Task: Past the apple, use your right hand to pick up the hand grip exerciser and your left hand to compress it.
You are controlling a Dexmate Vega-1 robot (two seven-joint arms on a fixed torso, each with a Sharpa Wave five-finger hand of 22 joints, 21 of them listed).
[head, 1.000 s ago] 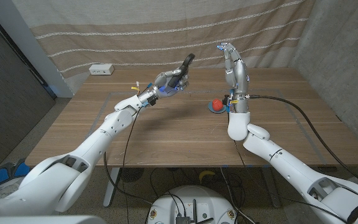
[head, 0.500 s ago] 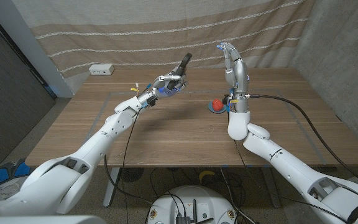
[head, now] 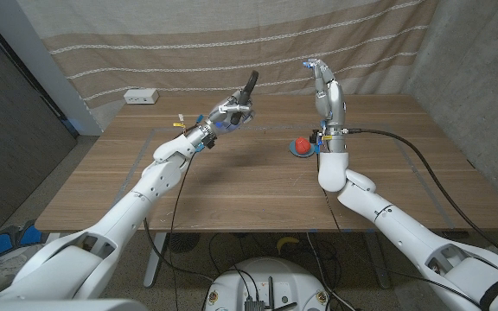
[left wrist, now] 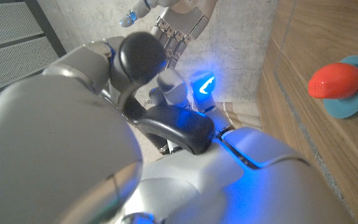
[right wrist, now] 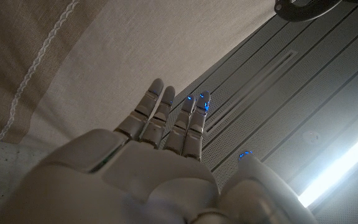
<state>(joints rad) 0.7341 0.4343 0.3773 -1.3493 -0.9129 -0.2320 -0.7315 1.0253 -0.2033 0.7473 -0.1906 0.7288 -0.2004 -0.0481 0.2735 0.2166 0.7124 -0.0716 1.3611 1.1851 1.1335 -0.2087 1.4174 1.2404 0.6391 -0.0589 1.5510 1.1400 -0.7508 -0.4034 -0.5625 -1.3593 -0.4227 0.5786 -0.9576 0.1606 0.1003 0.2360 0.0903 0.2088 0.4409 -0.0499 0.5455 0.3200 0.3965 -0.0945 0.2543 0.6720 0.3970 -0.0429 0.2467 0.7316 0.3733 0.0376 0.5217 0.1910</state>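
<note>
Striped beige curtain (head: 232, 43) hangs behind a wooden table (head: 232, 181), with a dark panel at far left and a grey wall at right. A white power strip (head: 141, 97) sits at the table's back left edge.

Going left to right: the left hand (head: 230, 113) is raised above the table and holds the hand grip exerciser (head: 248, 89), fingers wrapped round its lower part while one black handle sticks up past them. In the left wrist view the exerciser (left wrist: 157, 93) shows as a black rounded handle end and a dark curved bar tucked against the palm, lit blue.

Next, the apple (head: 302, 145) rests on a small blue disc (head: 300, 152) on the table, right of centre and just beside the right forearm.

The right hand (head: 322, 82) stands upright in the air, fingers straight and together, holding nothing, well apart from the exerciser. The right wrist view shows its fingers (right wrist: 173, 118) extended toward curtain and ceiling.

Handling, as a guess: the exerciser looks light, rigid in the handles and springy between them. The handles look foam or rubber covered, so not slippery and not fragile. Best hold is one handle in the palm with the fingers across the other, squeezing them together. It currently sits in the left hand, not the right as the task asks.

No brand, label or writing is readable anywhere.
</note>
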